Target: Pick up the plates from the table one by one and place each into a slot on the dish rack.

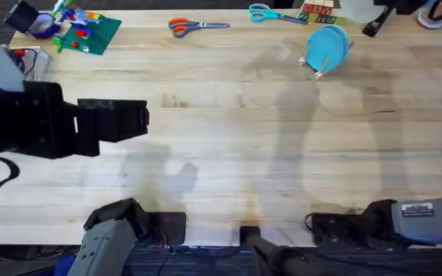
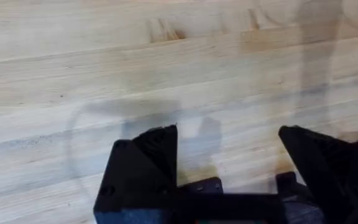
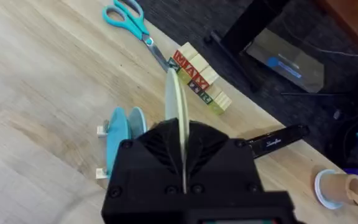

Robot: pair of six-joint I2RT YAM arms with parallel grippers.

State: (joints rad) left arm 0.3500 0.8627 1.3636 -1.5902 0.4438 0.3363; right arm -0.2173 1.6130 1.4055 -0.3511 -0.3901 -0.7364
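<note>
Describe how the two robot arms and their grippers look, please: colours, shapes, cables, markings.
Both arms are black with grey link covers near the bases. The right arm carries a white label with small print. A black cable loops beside the left arm. The left gripper has black, angular, wedge-shaped fingers.

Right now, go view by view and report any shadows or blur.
Overhead: soft grey shadows of the arms fall across the table, and the left arm looms dark and blurred. Left wrist: the open left gripper casts a faint shadow on the wood. Right wrist: the cream plate held edge-on looks sharp.
</note>
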